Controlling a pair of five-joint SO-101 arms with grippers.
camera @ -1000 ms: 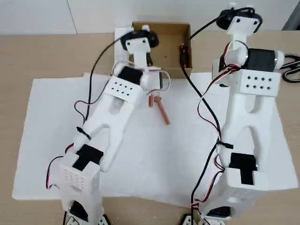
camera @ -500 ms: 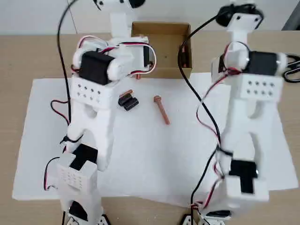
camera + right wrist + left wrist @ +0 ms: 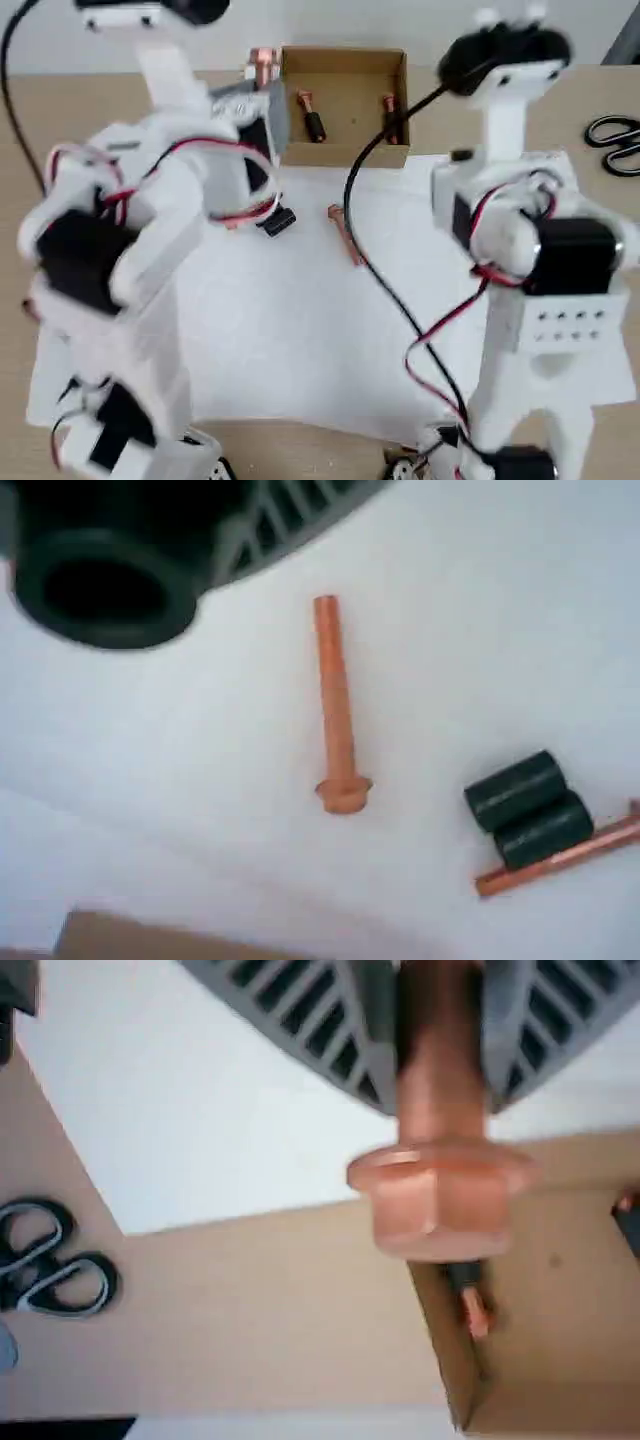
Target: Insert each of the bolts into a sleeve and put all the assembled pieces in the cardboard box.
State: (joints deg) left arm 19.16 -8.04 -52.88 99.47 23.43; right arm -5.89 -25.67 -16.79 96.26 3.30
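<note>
My left gripper [image 3: 262, 68] hangs high beside the cardboard box [image 3: 345, 150], shut on a copper bolt [image 3: 440, 1195] whose hex head sticks out past the grey jaws. In the left wrist view the left gripper [image 3: 440, 1060] clamps the bolt's shank. My right gripper [image 3: 110, 570] is shut on a black sleeve [image 3: 100, 585], held above the white sheet. A loose bolt [image 3: 345, 235] lies on the sheet, with two black sleeves [image 3: 278, 222] to its left. Another bolt [image 3: 560, 860] lies against those sleeves. Two assembled pieces [image 3: 310, 115] rest inside the box.
The white foam sheet [image 3: 300, 340] covers the middle of the wooden table. Scissors [image 3: 615, 130] lie at the table's far right. Red and black cables [image 3: 400, 300] trail across the sheet between the two arms.
The left arm has lifted off the sheet with a bolt and swung up to the box's left side. The right arm has risen and drawn back towards the front.
</note>
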